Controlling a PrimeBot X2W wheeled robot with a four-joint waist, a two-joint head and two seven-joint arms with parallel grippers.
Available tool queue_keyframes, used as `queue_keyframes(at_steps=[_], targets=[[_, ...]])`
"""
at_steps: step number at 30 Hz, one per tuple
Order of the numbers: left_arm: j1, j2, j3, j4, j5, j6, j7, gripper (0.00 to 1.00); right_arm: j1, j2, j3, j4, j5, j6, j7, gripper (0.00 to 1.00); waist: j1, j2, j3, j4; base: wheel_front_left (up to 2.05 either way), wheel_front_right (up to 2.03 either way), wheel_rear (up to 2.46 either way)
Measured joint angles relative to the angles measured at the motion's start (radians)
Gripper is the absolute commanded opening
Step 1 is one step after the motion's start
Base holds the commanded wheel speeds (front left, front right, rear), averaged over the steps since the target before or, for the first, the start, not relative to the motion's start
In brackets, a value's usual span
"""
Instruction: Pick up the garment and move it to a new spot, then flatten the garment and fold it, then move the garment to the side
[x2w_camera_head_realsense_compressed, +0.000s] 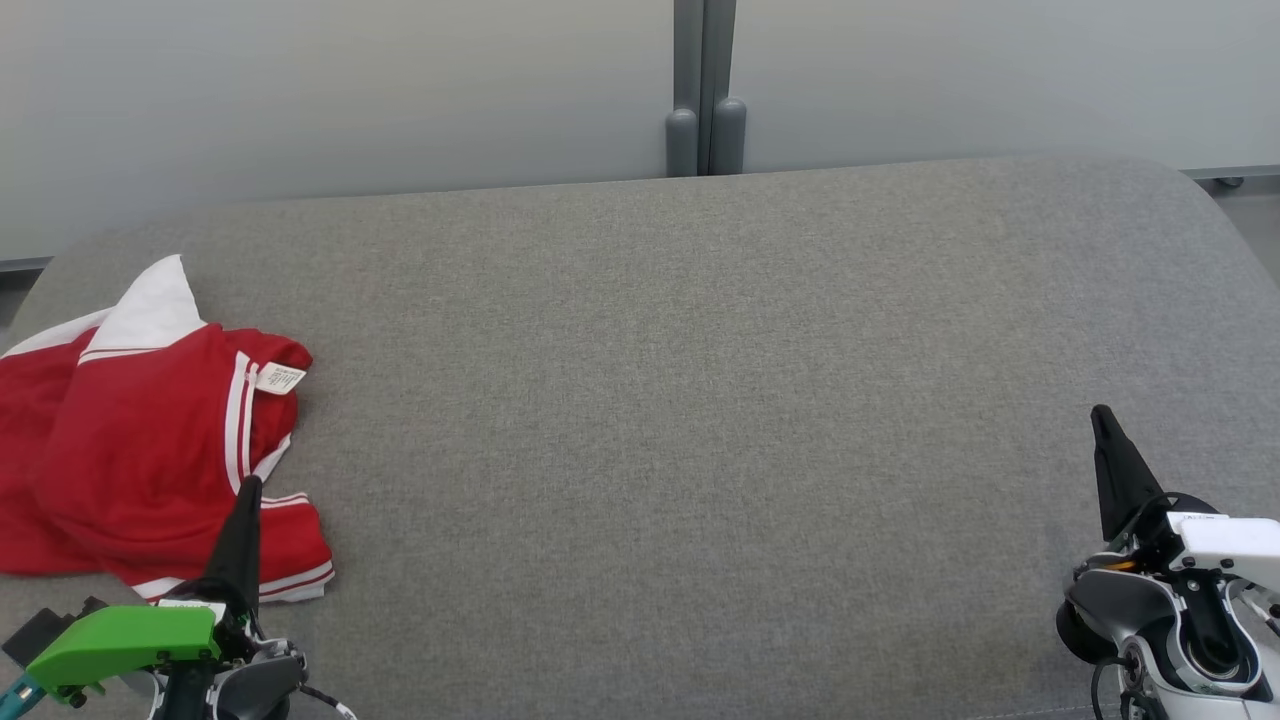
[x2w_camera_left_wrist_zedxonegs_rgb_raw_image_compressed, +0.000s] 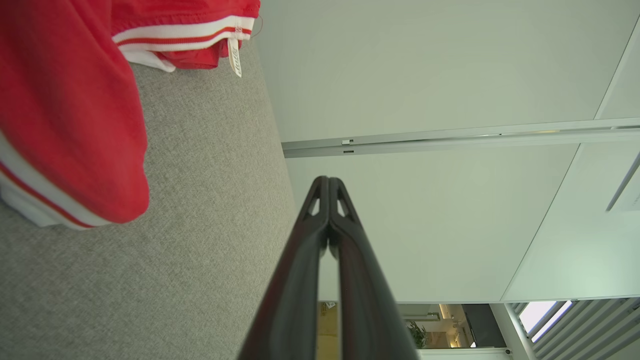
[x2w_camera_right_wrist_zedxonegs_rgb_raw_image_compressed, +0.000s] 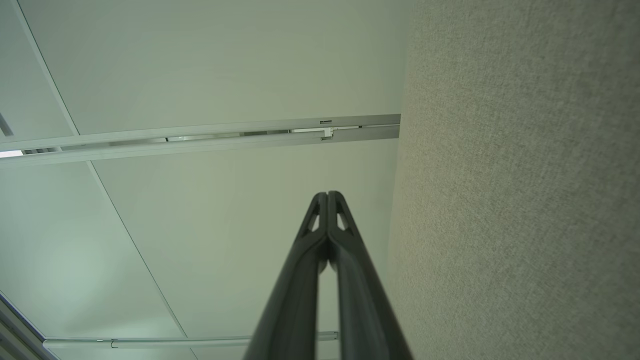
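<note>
The left gripper (x2w_camera_head_realsense_compressed: 248, 492) sits at the lower left, its two dark fingers pressed together on nothing, the tip just beside the near hem of the red garment (x2w_camera_head_realsense_compressed: 150, 450). That white-trimmed garment lies crumpled at the left end of the grey fabric worktop (x2w_camera_head_realsense_compressed: 700, 400). The right gripper (x2w_camera_head_realsense_compressed: 1102, 418), likewise closed and empty, stands well apart at the lower right.

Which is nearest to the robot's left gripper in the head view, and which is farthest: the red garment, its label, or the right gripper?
From the left gripper:
1. Garment: on the left, right beside the fingertips.
2. Label: a little beyond, at the garment's far right edge.
3. Right gripper: far right, across the grey surface.
</note>
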Motion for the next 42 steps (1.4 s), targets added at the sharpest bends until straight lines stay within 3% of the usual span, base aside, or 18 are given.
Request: queue_keyframes(at_steps=[42], targets=[[0.000, 0.000, 0.000, 0.000, 0.000, 0.000, 0.000, 0.00, 0.000, 0.000, 0.000, 0.000, 0.000, 0.000, 0.000, 0.00, 0.0000, 0.0000, 0.000, 0.000, 0.00, 0.00, 0.00]])
